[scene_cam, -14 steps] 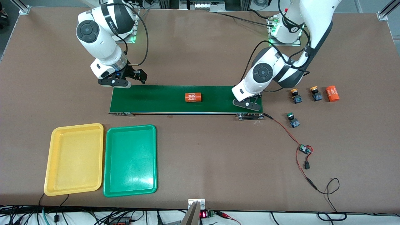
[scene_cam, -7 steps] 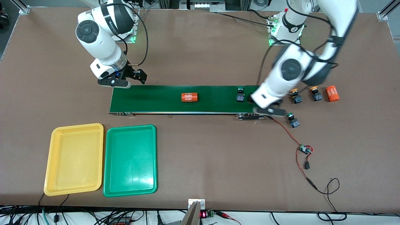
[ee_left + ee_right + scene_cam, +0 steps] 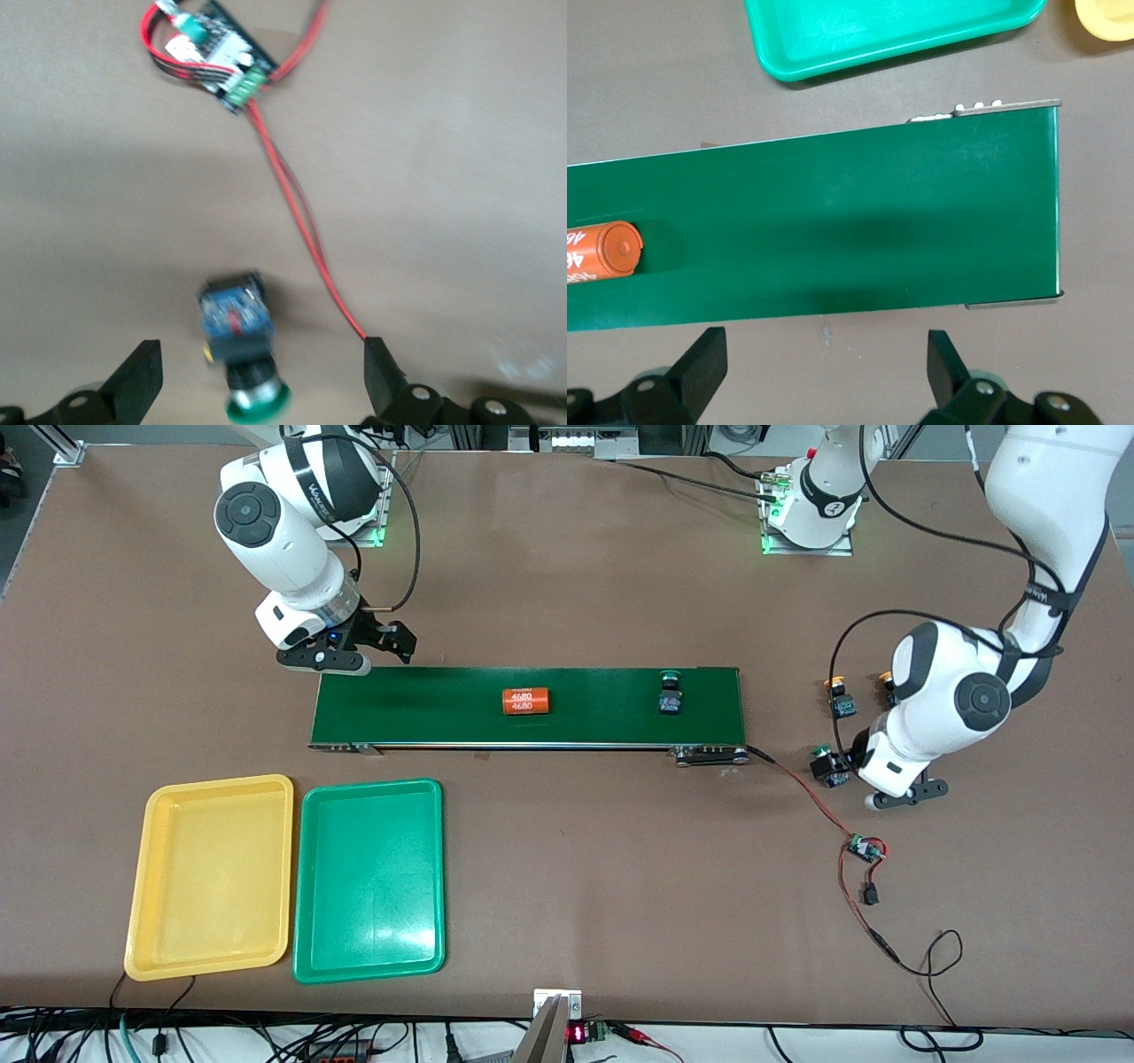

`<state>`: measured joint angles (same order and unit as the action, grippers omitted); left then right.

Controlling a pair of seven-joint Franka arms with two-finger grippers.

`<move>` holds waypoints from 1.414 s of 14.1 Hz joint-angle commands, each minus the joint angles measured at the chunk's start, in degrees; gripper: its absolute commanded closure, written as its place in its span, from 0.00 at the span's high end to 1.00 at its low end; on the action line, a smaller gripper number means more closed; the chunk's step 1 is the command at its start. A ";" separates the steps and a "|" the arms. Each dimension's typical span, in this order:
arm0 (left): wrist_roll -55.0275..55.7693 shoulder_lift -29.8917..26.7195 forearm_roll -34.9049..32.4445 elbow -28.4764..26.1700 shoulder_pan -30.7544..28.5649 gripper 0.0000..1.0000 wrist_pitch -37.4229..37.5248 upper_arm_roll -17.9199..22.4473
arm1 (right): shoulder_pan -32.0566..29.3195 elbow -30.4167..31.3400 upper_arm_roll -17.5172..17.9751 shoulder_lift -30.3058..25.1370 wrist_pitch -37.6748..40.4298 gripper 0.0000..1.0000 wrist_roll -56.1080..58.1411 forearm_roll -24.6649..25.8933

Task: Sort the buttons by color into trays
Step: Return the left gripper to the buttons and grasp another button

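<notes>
Presently four buttons point(image 3: 671, 691) show, two trays point(image 3: 211, 875), both empty.

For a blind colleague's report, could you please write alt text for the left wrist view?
The open left gripper hangs over a green-capped button lying on the brown table, with the button between its two black fingers. A red wire runs past it to a small circuit board.

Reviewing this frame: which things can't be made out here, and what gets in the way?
- Front view: the second yellow-capped button is mostly covered by the left arm; the orange cylinder beside it is fully hidden.
- Front view: the left gripper fingers are partly masked by the wrist.
- Left wrist view: the green-capped button is blurred, its cap cut by the frame edge.
- Right wrist view: the yellow tray is cropped to a corner.
</notes>
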<state>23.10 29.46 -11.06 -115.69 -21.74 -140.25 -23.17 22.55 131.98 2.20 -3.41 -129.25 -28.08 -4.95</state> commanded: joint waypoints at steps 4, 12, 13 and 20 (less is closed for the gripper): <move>1.07 4.81 -1.34 3.46 0.65 1.00 0.77 1.55 | 0.21 -0.15 -0.09 -0.28 0.32 1.00 -0.83 0.47; 1.59 4.47 -0.46 0.99 0.65 0.34 3.14 1.46 | 0.13 -0.15 -0.09 -0.28 0.32 1.00 -0.83 0.47; 1.94 4.03 -0.46 1.26 0.65 0.19 3.84 1.46 | 0.21 -0.15 -0.09 -0.28 0.32 1.00 -0.83 0.47; 1.51 -5.10 -0.37 1.52 8.18 0.00 11.83 -2.21 | 0.13 -0.06 -0.09 -0.28 0.32 1.00 -0.92 0.55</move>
<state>23.91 28.78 -11.28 -113.41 -17.82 -132.58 -24.41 22.55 131.99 2.20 -3.41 -129.24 -28.09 -4.93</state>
